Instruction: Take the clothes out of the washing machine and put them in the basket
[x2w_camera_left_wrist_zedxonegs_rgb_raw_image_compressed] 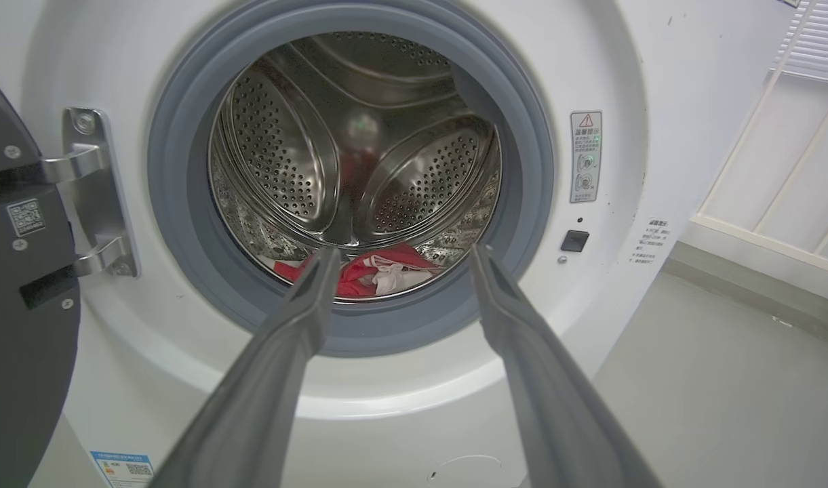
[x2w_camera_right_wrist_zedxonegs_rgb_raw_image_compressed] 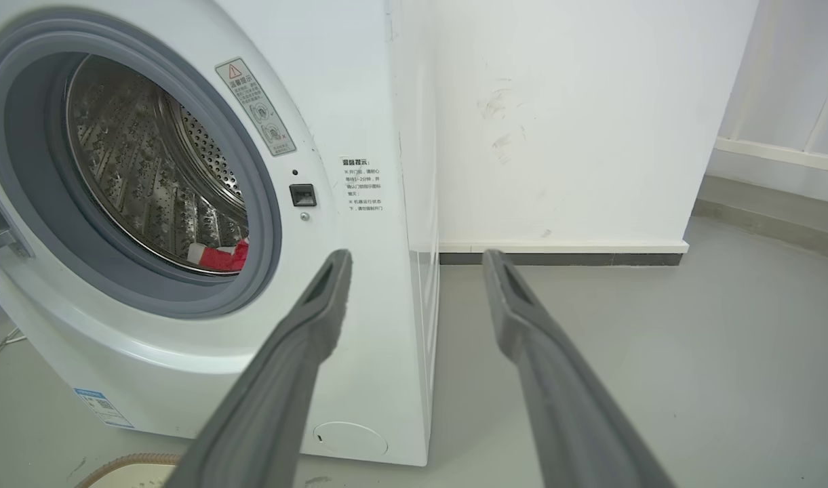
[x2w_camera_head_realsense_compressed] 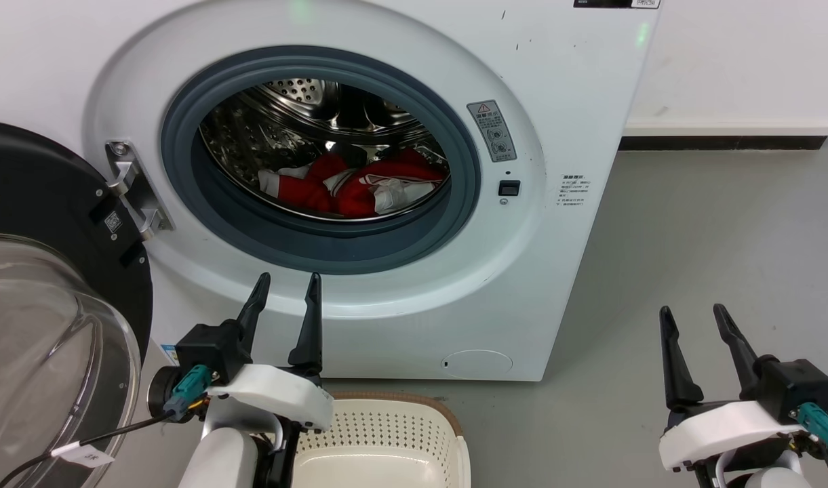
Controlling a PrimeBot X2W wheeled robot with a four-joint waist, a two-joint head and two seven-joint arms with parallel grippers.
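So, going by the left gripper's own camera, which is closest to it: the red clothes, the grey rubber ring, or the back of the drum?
From the left gripper, nearest first:
1. grey rubber ring, around the opening, at the front.
2. clothes, low on the drum floor, just inside.
3. drum's back wall, deepest in, behind the clothes.

The washing machine [x2w_camera_head_realsense_compressed: 359,169] stands open, red clothes [x2w_camera_head_realsense_compressed: 359,184] in its drum. Before it sit the basket [x2w_camera_head_realsense_compressed: 386,440] and both spread, empty grippers: left gripper [x2w_camera_head_realsense_compressed: 288,283], right gripper [x2w_camera_head_realsense_compressed: 695,313].
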